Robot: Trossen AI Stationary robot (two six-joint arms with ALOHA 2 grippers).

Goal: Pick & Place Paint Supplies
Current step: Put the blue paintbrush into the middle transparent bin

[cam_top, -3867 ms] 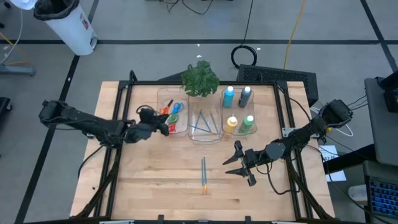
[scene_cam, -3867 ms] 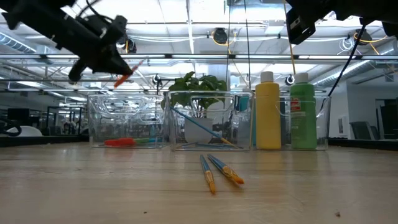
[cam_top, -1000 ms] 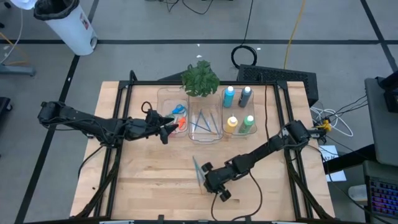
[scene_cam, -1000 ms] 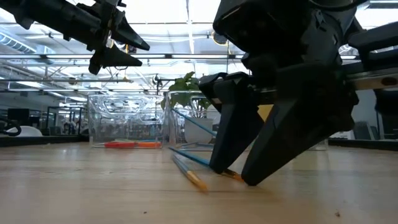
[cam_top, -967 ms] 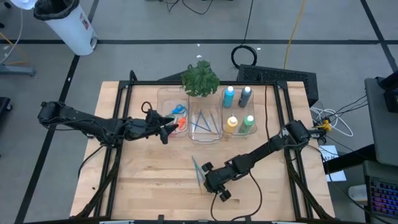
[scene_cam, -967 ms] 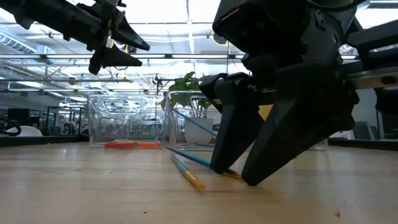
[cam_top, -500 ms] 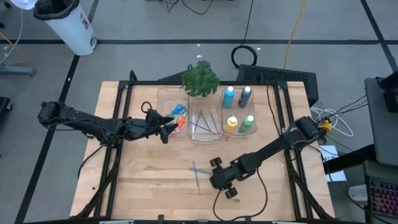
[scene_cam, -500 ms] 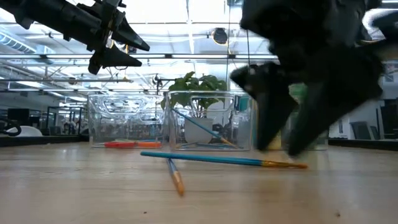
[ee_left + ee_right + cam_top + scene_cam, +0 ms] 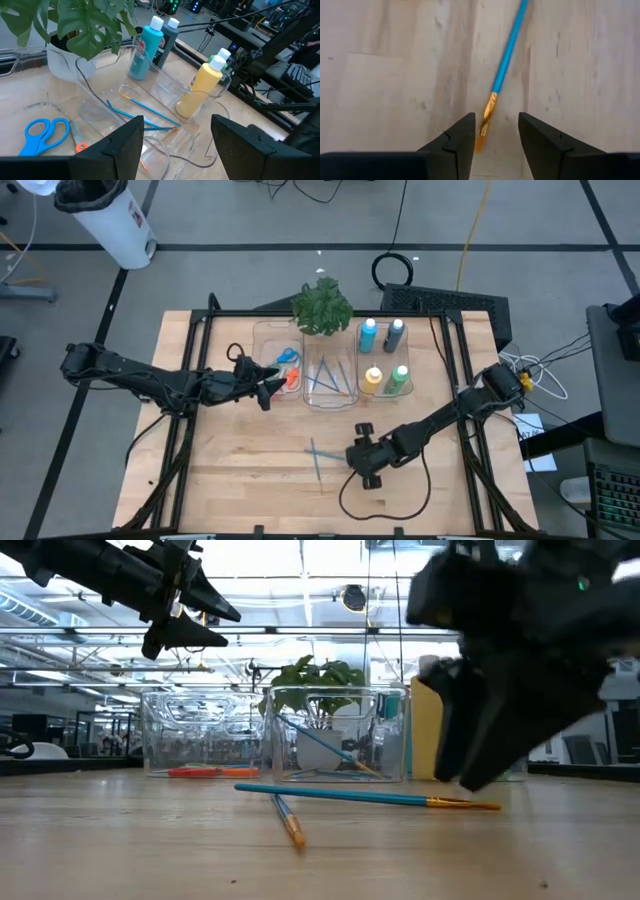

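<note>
Two thin blue brushes lie on the table. One (image 9: 360, 797) lies across it, the other (image 9: 285, 818) points toward the near edge. My right gripper (image 9: 495, 125) hovers open just above the crosswise brush's orange tip (image 9: 487, 112), a finger on either side, touching nothing; in the high view it (image 9: 357, 456) is right of the brushes (image 9: 322, 456). My left gripper (image 9: 175, 130) stands open with nothing in it, up beside the left bin (image 9: 268, 352), where blue scissors (image 9: 42, 132) and orange scissors (image 9: 292, 378) lie.
Three clear bins stand in a row at the back: the middle one (image 9: 330, 380) holds brushes, the right one (image 9: 412, 360) holds several paint bottles (image 9: 372, 379). A leafy plant (image 9: 322, 305) stands behind them. Bare wood lies in front of the brushes.
My right gripper has risen off the table, gone toward the right edge and rolled about its own line. One brush, which pointed from far to near under its fingers, has swung round to lie across the table. The other brush has shifted a little.
</note>
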